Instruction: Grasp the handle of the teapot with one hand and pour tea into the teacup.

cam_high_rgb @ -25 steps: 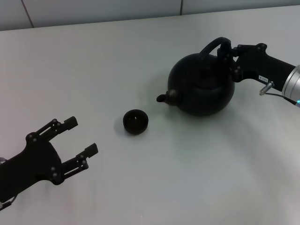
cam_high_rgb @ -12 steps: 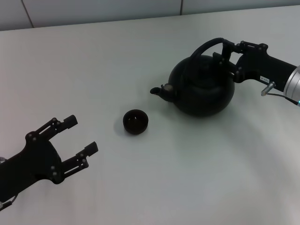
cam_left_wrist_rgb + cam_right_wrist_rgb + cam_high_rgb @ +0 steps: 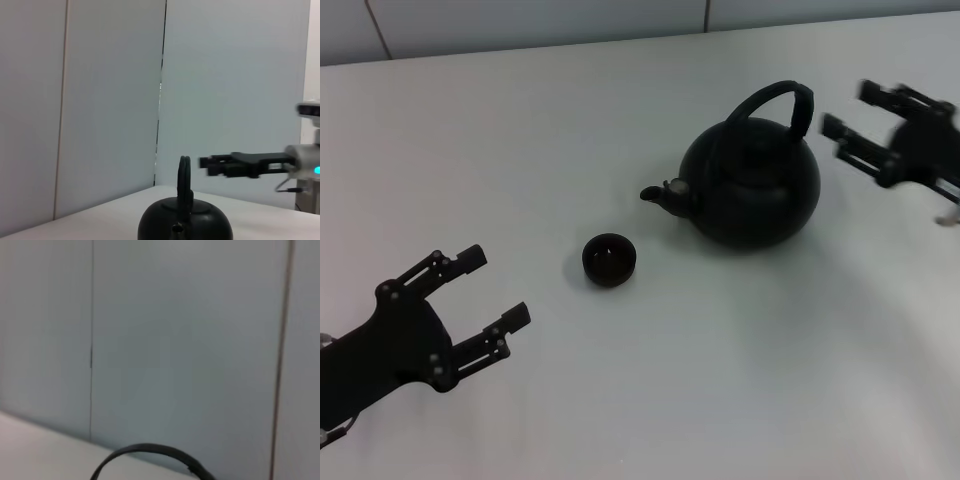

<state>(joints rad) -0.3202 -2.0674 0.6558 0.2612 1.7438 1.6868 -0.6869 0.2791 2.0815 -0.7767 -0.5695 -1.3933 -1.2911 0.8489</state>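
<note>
The matte-black teapot (image 3: 750, 185) stands upright on the white table (image 3: 720, 380), its spout pointing toward the small black teacup (image 3: 609, 259) to its left. Its arched handle (image 3: 770, 98) rises free over the lid. My right gripper (image 3: 847, 108) is open and empty, just right of the handle and apart from it. My left gripper (image 3: 495, 288) is open and empty at the near left, well short of the cup. The left wrist view shows the teapot (image 3: 185, 227), its handle (image 3: 184, 180) and the right gripper (image 3: 205, 162) beside it. The right wrist view shows only the handle's arc (image 3: 150, 450).
A pale panelled wall (image 3: 520, 20) runs along the table's far edge. Nothing else stands on the table.
My right gripper has let go of the handle, opened and drawn back to the right. The teapot has settled upright. The left arm has not moved.
</note>
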